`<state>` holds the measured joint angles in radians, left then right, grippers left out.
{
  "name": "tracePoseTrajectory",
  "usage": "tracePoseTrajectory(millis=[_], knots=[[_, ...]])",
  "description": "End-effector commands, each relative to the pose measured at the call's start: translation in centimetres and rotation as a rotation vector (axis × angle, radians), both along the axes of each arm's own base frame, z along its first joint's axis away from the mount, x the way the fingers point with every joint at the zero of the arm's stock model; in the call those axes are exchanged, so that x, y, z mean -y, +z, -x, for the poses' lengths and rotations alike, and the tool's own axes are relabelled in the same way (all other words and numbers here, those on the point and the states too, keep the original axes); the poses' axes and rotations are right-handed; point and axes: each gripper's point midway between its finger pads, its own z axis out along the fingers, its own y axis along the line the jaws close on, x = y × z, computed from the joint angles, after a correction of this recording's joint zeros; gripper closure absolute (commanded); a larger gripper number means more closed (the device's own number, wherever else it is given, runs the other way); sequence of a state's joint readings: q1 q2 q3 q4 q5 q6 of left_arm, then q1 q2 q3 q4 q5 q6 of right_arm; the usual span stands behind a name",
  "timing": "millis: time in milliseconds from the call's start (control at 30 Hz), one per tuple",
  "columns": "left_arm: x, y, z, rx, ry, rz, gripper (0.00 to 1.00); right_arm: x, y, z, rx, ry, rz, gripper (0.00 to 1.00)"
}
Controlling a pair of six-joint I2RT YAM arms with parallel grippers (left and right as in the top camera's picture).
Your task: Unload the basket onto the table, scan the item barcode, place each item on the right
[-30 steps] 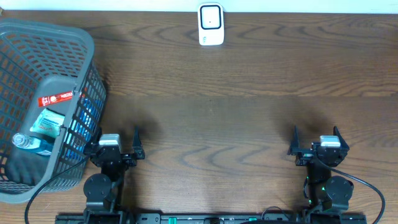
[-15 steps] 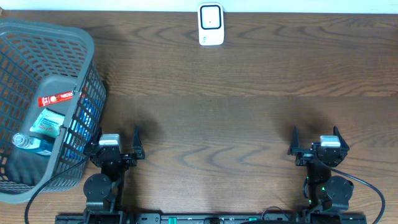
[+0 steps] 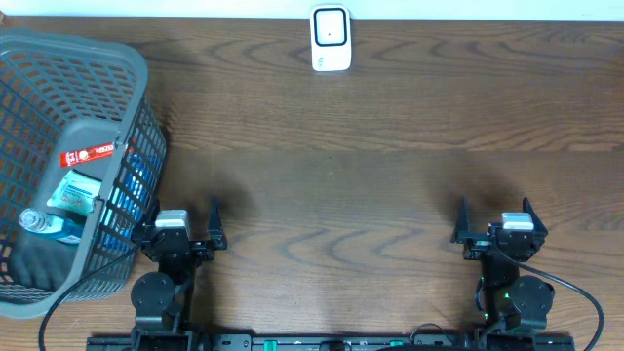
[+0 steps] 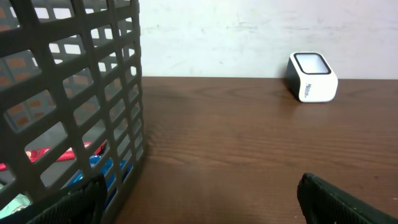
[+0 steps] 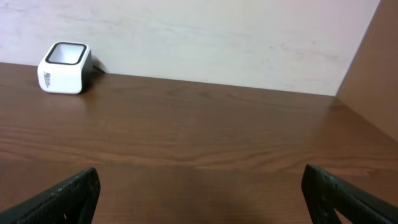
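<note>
**Nothing stirs: both hands parked, goods in the basket**

Nothing has shifted since the earlier frame: arms, basket and scanner sit exactly as they did. The left hand [image 3: 180,213] and right hand [image 3: 494,211] rest at the near edge of the worktop [image 3: 390,175]. Each is spread wide and grasps nothing, fingers aimed at the far wall.

The task appears not to have begun, so the step in hand is the first one: choosing and fetching an item. Candidates lie in the grey basket [image 3: 146,88] just beside the left hand. They are a red-labelled pack [image 3: 95,153], a teal packet [image 3: 73,192] below it, and a clear bottle [image 3: 39,224] nearest the robot. Which one is meant I cannot tell, and no barcode shows.

The red-labelled pack lies flat with its long axis running left to right across the basket, the right end tipped slightly toward the far side. The bottle's heading is unclear.

The next move likely calls for the left arm to rise over the basket's rim, descend, and close across the pack's narrow width. It would then carry the pack to the white scanner [image 3: 331,39] at the far edge, whose window faces up.
</note>
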<state>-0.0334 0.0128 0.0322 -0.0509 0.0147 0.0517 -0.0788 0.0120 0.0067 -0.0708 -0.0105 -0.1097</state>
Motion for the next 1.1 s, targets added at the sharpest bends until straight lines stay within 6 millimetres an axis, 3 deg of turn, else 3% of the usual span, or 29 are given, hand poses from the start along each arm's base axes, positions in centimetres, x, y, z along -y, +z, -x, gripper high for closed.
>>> tracePoseTrajectory(millis=[0, 1067], knots=[[-0.69, -1.66, 0.03, -0.039, 0.037, -0.001, 0.02, -0.05, -0.02, 0.03, 0.001, -0.002, -0.010, 0.01], [-0.02, -1.44, -0.02, -0.030, 0.002, 0.018, 0.02, -0.05, -0.02, 0.03, 0.001, -0.002, -0.010, 0.01]])
